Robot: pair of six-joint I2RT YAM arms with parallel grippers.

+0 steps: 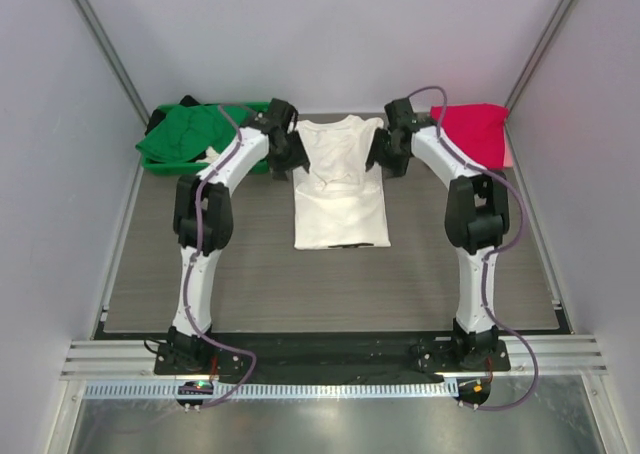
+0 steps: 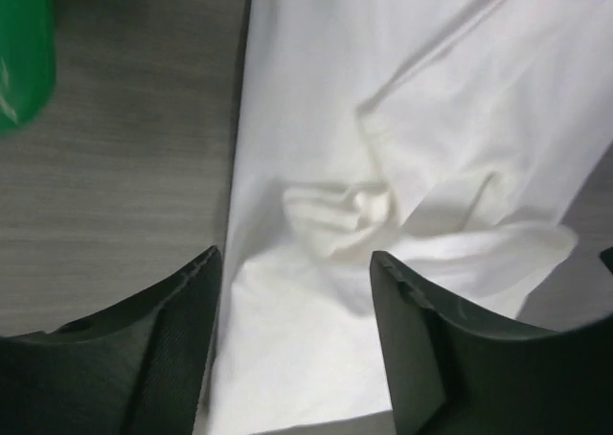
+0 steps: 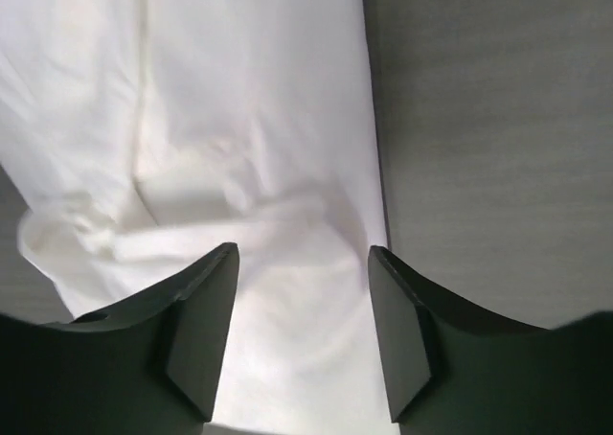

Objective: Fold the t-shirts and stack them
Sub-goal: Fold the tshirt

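Grey wood-grain bench fills the floor of a pale-walled cell. At its middle, reaching toward the far edge, lies the white t-shirt, collar away from the arm bases. Its sides look turned in, so we judge the lengthwise fold is next. To do it well, we would take both shoulder corners at the same level, catch every layer, lift together and carry the collar end evenly toward the hem. That keeps the long edges parallel and the small bunched crease near the middle from spreading.

At the far left corner the green bin holds a green tee, heaped and spilling over the rim. A pink-red tee lies at the far right corner.

Our left gripper hovers over the shirt's left edge, jaws spread, pinching nothing. Our right gripper does likewise at the right edge.
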